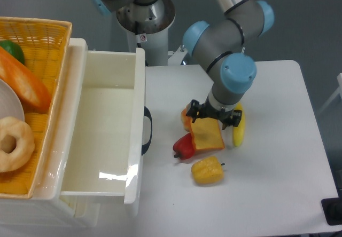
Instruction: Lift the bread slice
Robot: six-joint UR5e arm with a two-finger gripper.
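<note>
The bread slice (208, 135) is a flat yellow-tan square with an orange-brown crust. It lies below my gripper (214, 118), on the white table (272, 157). The gripper's black fingers are open above the slice's upper edge. Its lower corner lies over a red pepper (184, 147).
A yellow bell pepper (207, 171) lies just in front of the slice. A banana (239, 128) lies right of the gripper, an orange item (186, 117) left of it. An open white drawer (101, 135) stands at left, and a yellow basket (32, 87) holds a loaf, doughnut and plate.
</note>
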